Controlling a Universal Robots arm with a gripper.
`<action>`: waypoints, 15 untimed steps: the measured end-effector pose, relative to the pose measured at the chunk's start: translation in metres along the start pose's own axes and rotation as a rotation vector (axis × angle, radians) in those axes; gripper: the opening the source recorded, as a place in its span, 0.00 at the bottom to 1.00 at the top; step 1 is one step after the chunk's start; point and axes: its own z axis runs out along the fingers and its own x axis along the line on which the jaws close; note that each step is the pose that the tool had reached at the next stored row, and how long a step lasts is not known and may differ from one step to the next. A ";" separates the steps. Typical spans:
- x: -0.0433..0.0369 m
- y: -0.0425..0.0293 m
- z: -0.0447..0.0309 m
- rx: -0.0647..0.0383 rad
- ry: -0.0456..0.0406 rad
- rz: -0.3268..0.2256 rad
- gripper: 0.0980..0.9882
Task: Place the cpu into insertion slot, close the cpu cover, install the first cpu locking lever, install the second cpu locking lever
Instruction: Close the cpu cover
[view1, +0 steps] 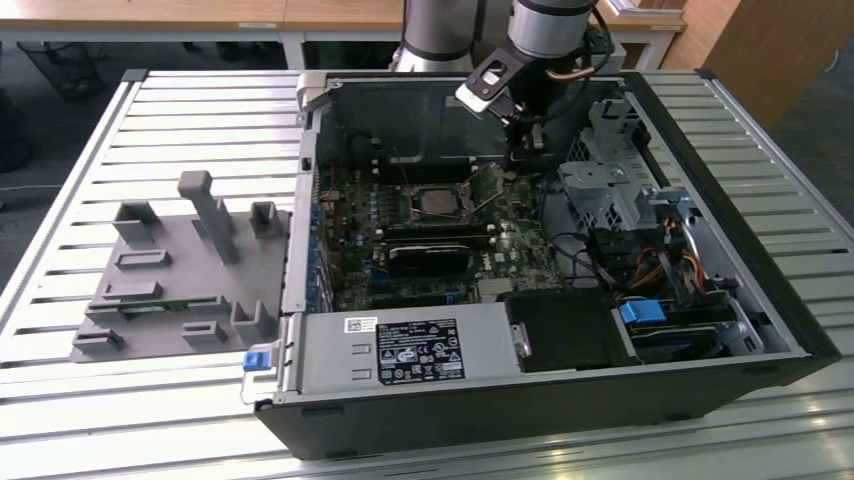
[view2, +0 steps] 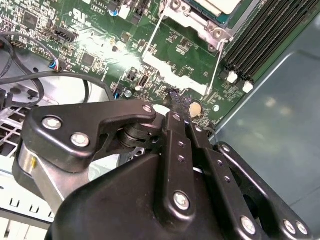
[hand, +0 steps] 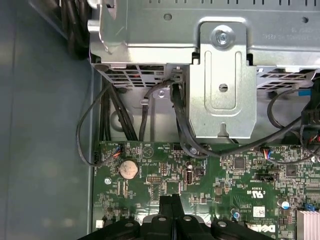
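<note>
Open computer case (view1: 747, 250) lies on the slatted metal surface (view1: 80, 400). The arm reaches down into its far end.

The gripper (view1: 525, 150) sits low over the green board (view1: 350, 240). It is near the insertion slot (view1: 438, 203) but apart from it, toward the exterior view's right. From this side its tip is lost against dark parts.

In the first wrist view the fingers (hand: 164, 205) are pressed together with a bare seam between them. Nothing shows clamped there. The tip is near the coin cell (hand: 128, 169), below a metal bracket (hand: 222, 90) and black cables (hand: 82, 135). Whether it touches the board I cannot tell.

In the second wrist view the cpu (view2: 220, 4) shows a pale metal top seated in the slot, mostly cut off at the edge. The silvery cpu cover (view2: 197, 19) frames it and is also cut off; whether it lies fully flat I cannot tell. Two thin wire levers (view2: 155, 37) run out from the socket corners; latched or loose, unclear. Memory slots (view2: 265, 35) lie alongside.

In the exterior view the slot's centre reads pale grey, and the chip is plain to make out.

A grey holder tray (view1: 174, 270) sits on the surface at the exterior view's left of the case. The power-supply box (view1: 400, 350) sits at the case's near end.
</note>
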 end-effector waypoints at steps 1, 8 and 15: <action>0.0000 0.0007 0.0001 0.000 0.0000 0.000 0.01; 0.0001 0.0029 0.0038 0.005 0.0000 0.000 0.01; 0.0000 0.0044 0.0086 0.010 0.0000 0.000 0.01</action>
